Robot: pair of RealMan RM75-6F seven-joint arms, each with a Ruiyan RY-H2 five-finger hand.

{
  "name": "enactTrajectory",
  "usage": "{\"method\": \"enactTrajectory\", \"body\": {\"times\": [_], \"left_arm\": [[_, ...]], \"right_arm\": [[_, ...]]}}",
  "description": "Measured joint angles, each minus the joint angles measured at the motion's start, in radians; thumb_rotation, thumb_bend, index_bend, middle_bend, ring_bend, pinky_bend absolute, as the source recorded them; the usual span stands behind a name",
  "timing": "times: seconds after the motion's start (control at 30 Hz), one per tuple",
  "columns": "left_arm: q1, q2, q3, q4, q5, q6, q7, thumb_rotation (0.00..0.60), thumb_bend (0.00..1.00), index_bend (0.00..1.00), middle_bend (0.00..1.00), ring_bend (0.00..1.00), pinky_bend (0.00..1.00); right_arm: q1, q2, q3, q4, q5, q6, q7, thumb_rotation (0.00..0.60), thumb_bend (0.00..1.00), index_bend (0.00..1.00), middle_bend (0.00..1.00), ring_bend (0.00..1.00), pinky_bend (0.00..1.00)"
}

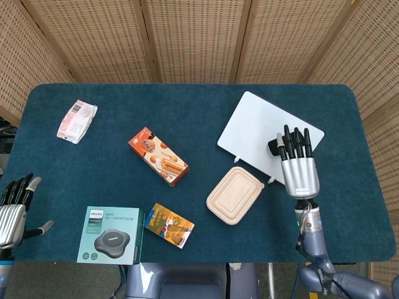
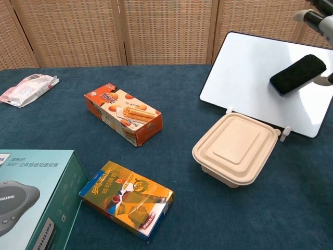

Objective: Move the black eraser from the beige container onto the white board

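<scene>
Black eraser point(image 2: 298, 74) lies on the white board point(image 2: 250, 73), right part of the board, clear and unobstructed in chest view at upper right. In head view the eraser point(image 1: 274, 147) is mostly covered by the right hand point(image 1: 298, 166); only a dark corner shows left of the fingers. Beige container point(image 1: 235, 195) sits lid-on just below the board's lower edge, centre-right of the frame; chest view shows it point(image 2: 237, 148) touching or nearly touching the board's small white feet.

Right hand in head view hangs over the board's lower right, fingers straight and slightly apart, grasping nothing. Chest view catches only a sliver of it point(image 2: 315, 14) at the top right corner, so finger pose can't be read there.

Left hand point(image 1: 12, 210) shows only in head view, lower left edge, fingers extended and spread, empty.

Other items on the blue table point(image 1: 187, 112): pink packet point(image 1: 76, 120) upper left, orange snack box point(image 1: 158, 156) centre, small yellow box point(image 1: 169, 225) lower centre, teal speaker box point(image 1: 111, 235) lower left. Chest view crops the speaker box point(image 2: 36, 198) at the bottom left corner; head view shows it whole.
</scene>
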Motion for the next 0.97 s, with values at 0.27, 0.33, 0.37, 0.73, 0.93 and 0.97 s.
{"method": "enactTrajectory", "body": {"times": [0.27,0.33,0.37,0.73,0.93,0.97], "left_arm": [[0.001,-0.002,0.001,-0.002,0.003,0.002,0.011,0.600,0.15,0.00,0.00,0.00,0.00],[0.002,-0.003,0.002,-0.001,0.003,0.002,0.015,0.600,0.15,0.00,0.00,0.00,0.00],[0.002,-0.004,0.001,-0.001,0.003,0.003,0.016,0.600,0.15,0.00,0.00,0.00,0.00],[0.003,-0.007,0.000,0.002,-0.001,0.003,0.025,0.600,0.15,0.00,0.00,0.00,0.00],[0.007,-0.005,-0.001,0.001,0.004,0.012,0.028,0.600,0.15,0.00,0.00,0.00,0.00],[0.007,-0.005,0.000,0.000,0.005,0.011,0.029,0.600,0.15,0.00,0.00,0.00,0.00]], "right_arm": [[-0.116,0.087,-0.073,-0.002,-0.056,0.050,0.391,0.600,0.05,0.11,0.00,0.00,0.00],[-0.150,0.100,-0.090,0.008,-0.064,0.062,0.483,0.600,0.05,0.11,0.00,0.00,0.00],[-0.164,0.106,-0.097,0.012,-0.067,0.066,0.518,0.600,0.05,0.11,0.00,0.00,0.00],[-0.284,0.162,-0.174,0.047,-0.115,0.092,0.773,0.600,0.05,0.11,0.00,0.00,0.00],[-0.310,0.183,-0.176,0.032,-0.141,0.110,0.769,0.600,0.05,0.11,0.00,0.00,0.00],[-0.313,0.186,-0.175,0.027,-0.141,0.110,0.768,0.600,0.05,0.11,0.00,0.00,0.00]]}}
